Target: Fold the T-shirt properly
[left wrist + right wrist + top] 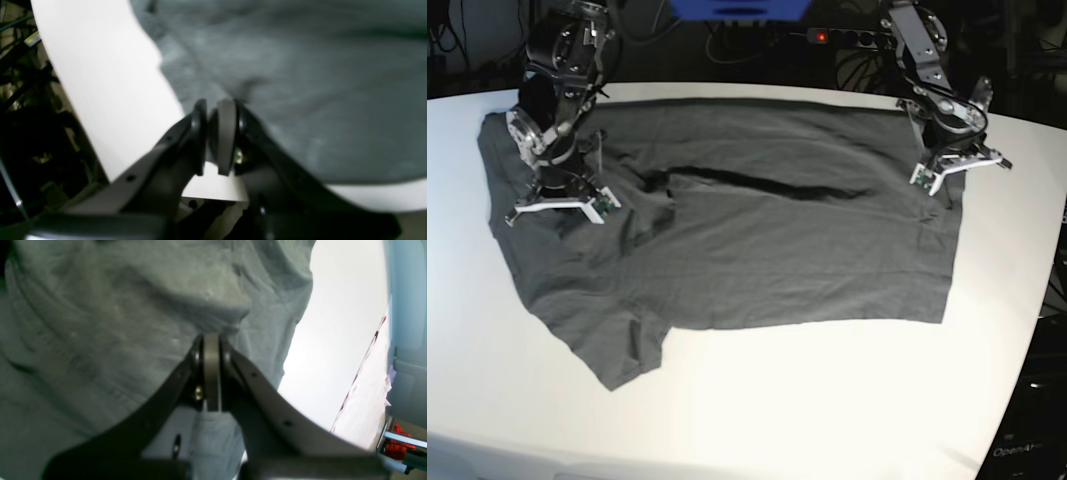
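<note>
The dark charcoal T-shirt [767, 250] lies spread and wrinkled on the white table [827, 420], with one sleeve at the front left and a dark crease across its upper middle. My left gripper [942, 178] is at the shirt's right edge. In the left wrist view the gripper [213, 103] has its pads pressed nearly together at the edge of the cloth [317, 83]. My right gripper [557, 205] is on the shirt's left part. In the right wrist view the gripper [210, 336] is shut, with cloth [100, 323] bunched at its tip.
A power strip [837, 37] with a red light and cables lie behind the table's back edge. The table [100, 83] edge curves close past the left gripper. A red object [397, 440] sits off the table beyond the right gripper.
</note>
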You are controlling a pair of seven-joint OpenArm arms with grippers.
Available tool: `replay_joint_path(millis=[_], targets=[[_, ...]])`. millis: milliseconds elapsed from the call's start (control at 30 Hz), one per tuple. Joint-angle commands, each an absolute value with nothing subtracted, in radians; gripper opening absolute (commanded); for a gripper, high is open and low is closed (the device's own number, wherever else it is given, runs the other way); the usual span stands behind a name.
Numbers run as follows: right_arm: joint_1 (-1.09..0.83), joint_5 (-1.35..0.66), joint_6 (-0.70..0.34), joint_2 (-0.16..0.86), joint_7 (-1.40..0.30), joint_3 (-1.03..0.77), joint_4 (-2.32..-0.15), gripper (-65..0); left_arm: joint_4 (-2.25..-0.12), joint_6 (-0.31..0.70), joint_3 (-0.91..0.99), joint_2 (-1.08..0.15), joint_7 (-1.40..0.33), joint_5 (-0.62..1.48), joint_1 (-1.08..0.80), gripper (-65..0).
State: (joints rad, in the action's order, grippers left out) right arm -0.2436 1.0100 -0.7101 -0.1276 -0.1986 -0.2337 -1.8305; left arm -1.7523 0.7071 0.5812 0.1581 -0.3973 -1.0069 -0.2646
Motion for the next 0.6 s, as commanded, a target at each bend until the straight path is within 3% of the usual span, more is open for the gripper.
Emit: replay_joint_path(millis=[0, 400, 467, 567], targets=[[-0.234, 1.000, -0.698, -0.125, -0.185, -0.234, -1.847, -64.7, -1.770, 0.698, 0.590, 0.157, -0.390, -1.010, -0.249, -58.4], [-0.202, 1.001, -0.698, -0.120, -0.185, -0.232, -1.850, -64.3, -1.916, 0.698, 0.591, 0.157, -0.389, -1.004, -0.214, -57.4], [-0.168, 1.001, -0.698, -0.120, -0.189, -0.234, -1.848, -64.1, -1.929, 0.698, 0.593, 0.157, -0.389, -1.006, -0.180, -49.3], [-0.122, 1.001, -0.698, -0.122, -0.191, -0.236, -1.848, -64.0, -1.920, 0.698, 0.596, 0.157, -0.389, -1.010, -0.101, -27.9]])
